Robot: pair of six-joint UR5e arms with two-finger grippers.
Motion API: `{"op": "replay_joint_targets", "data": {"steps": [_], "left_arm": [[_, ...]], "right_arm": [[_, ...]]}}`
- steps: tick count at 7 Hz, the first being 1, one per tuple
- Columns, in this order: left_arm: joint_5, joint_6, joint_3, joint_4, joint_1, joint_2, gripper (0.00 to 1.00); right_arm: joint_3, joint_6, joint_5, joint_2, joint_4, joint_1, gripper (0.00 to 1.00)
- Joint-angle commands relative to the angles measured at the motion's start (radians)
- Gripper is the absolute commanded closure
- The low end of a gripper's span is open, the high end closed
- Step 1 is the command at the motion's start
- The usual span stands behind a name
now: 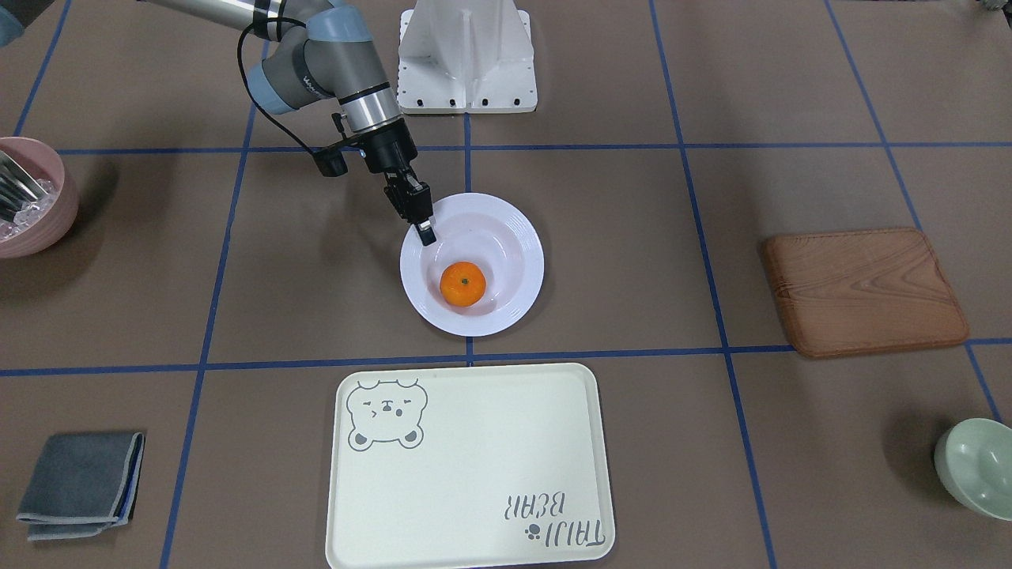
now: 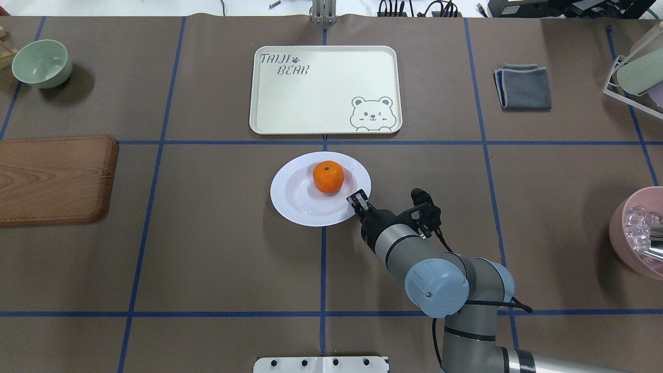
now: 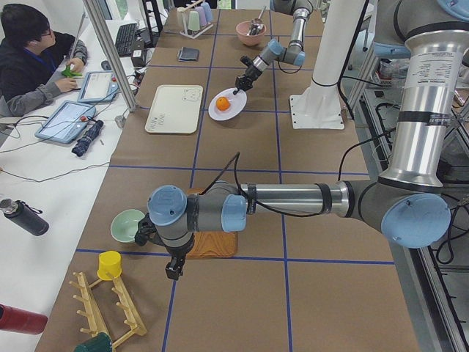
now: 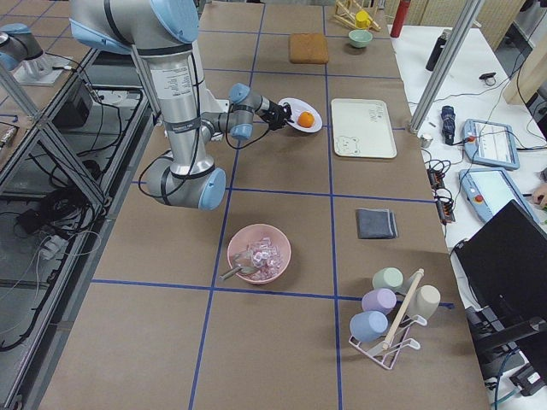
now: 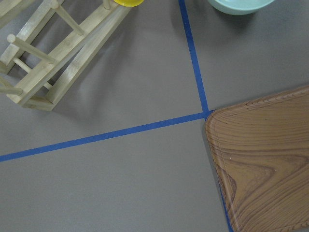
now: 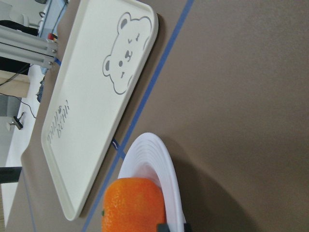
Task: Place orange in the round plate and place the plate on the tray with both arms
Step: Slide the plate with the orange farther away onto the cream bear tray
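The orange [image 1: 462,284] [image 2: 328,176] lies inside the white round plate [image 1: 514,229] [image 2: 295,199] at the table's middle. My right gripper [image 1: 427,234] [image 2: 357,199] is shut on the plate's rim, on the side toward the robot's base. In the right wrist view the plate [image 6: 169,169] and the orange [image 6: 133,203] sit low in the frame. The cream tray [image 1: 474,474] [image 2: 321,88] [image 6: 96,96] lies just beyond the plate, with nothing on it. My left gripper [image 3: 174,271] hangs far off near the wooden board; whether it is open or shut, I cannot tell.
A wooden board [image 1: 862,292] [image 5: 265,159] and a pale green bowl [image 1: 976,466] lie on the robot's left side. A pink bowl [image 1: 28,197] and a folded grey cloth [image 1: 79,482] are on its right. A wooden rack [image 5: 48,53] stands near the left wrist.
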Motion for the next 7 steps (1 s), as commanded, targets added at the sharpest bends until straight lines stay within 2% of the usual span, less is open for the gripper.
{"op": "replay_joint_targets", "data": {"steps": [1,3,5,6,7], "left_arm": [[0.002,-0.008,-0.007,0.000,0.000,0.006,0.02],[0.000,-0.012,-0.058,0.003,0.000,0.043,0.02],[-0.005,-0.087,-0.108,-0.002,0.002,0.092,0.02],[-0.029,-0.112,-0.166,-0.005,0.002,0.142,0.02],[-0.029,-0.140,-0.213,-0.005,0.002,0.170,0.02]], "right_arm": [[-0.001,-0.010,-0.130,0.001,0.062,0.000,1.00],[-0.011,-0.009,-0.224,0.002,0.064,-0.001,1.00],[-0.033,0.007,-0.235,0.040,0.059,0.064,1.00],[-0.090,0.022,-0.226,0.085,0.055,0.104,1.00],[-0.202,0.043,-0.205,0.166,0.052,0.154,1.00]]}}
